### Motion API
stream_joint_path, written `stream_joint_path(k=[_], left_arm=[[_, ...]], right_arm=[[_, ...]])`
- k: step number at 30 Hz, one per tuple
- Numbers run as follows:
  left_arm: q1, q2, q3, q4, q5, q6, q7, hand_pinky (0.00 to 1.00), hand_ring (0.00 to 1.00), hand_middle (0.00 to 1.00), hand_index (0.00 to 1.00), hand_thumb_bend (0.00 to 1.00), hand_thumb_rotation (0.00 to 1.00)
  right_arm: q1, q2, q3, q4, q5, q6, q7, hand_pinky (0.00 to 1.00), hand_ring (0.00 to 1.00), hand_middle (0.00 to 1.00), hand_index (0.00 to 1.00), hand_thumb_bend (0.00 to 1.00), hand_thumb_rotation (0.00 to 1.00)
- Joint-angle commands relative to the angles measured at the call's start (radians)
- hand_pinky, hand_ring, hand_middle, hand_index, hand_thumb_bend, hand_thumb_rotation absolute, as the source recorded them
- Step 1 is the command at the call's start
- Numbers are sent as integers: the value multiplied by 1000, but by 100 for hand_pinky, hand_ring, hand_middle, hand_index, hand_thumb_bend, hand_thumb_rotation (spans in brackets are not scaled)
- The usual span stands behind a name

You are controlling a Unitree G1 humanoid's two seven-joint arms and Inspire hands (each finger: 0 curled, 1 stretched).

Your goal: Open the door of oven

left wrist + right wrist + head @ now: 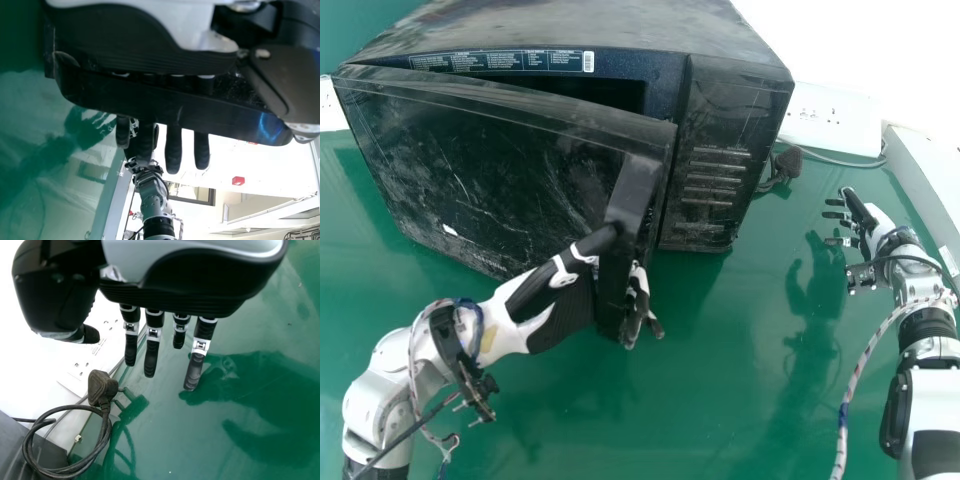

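The black oven (715,150) is at the upper left of the head view, with its door (470,170) ajar and a dark gap along the top. My left hand (555,305) is at the door's right side, its fingers hooked round the upright handle (632,195) and its thumb against the near side. In the left wrist view, the fingers of my left hand (173,150) reach past the long black handle (170,107). Off to the right of the oven, my right hand (870,222) is open over the table; in the right wrist view the fingers of my right hand (152,350) extend loosely.
Right of the oven, a black plug (787,163) with its cable lies near a white socket strip (830,120) at the back of the green table (740,380). A pale raised edge (925,180) runs along the table's right side, beside my right arm.
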Motion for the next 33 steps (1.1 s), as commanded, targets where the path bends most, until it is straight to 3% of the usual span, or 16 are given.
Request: stream_joint_path(k=[1, 4, 8, 11, 12, 16, 19, 23, 27, 29, 31, 33], left_arm=[[-5, 16, 81, -21, -48, -26, 20, 10, 17, 28, 52, 86, 76], [-3, 26, 93, -20, -67, -19, 23, 9, 16, 26, 51, 84, 78], [11, 41, 105, -25, -68, -36, 15, 10, 17, 27, 51, 86, 78], [13, 49, 113, -19, -100, -16, 4, 10, 17, 27, 51, 89, 75], [14, 51, 114, -18, -108, -13, 1, 10, 17, 27, 51, 90, 75], [18, 65, 110, -31, -128, 9, -5, 10, 17, 28, 48, 94, 73], [13, 74, 124, -40, -174, 54, -2, 9, 17, 27, 46, 95, 69], [32, 91, 146, -22, -201, 35, -41, 9, 17, 28, 47, 91, 68], [45, 109, 169, -23, -209, 45, -58, 9, 17, 28, 46, 89, 68], [50, 124, 181, -35, -212, 55, -52, 10, 18, 28, 46, 90, 68], [56, 134, 192, -45, -218, 63, -46, 9, 17, 28, 45, 87, 68], [60, 141, 203, -49, -229, 63, -51, 9, 17, 28, 45, 85, 67]], right_arm=[[88, 23, 20, 54, -30, 74, 26, 57, 73, 79, 85, 43, 40], [89, 25, 16, 55, -25, 76, 19, 59, 74, 79, 85, 44, 38], [89, 25, 12, 52, -22, 71, 17, 50, 71, 78, 85, 45, 36], [90, 19, 17, 54, -27, 69, 33, 59, 73, 78, 84, 46, 37], [89, 18, 22, 54, -32, 68, 39, 62, 74, 79, 84, 45, 42], [88, 18, 27, 55, -35, 76, 36, 63, 77, 83, 88, 42, 49], [94, 18, 16, 56, -25, 66, 32, 48, 69, 80, 85, 43, 39], [100, 12, 11, 58, -22, 62, 56, 63, 77, 82, 84, 45, 43], [96, 17, 13, 54, -26, 60, 41, 65, 77, 82, 84, 44, 37], [95, 19, 15, 55, -29, 65, 31, 58, 74, 80, 82, 44, 35], [89, 19, 12, 57, -25, 85, 34, 58, 75, 81, 83, 45, 41], [89, 19, 9, 57, -22, 84, 33, 58, 74, 81, 83, 44, 39]])
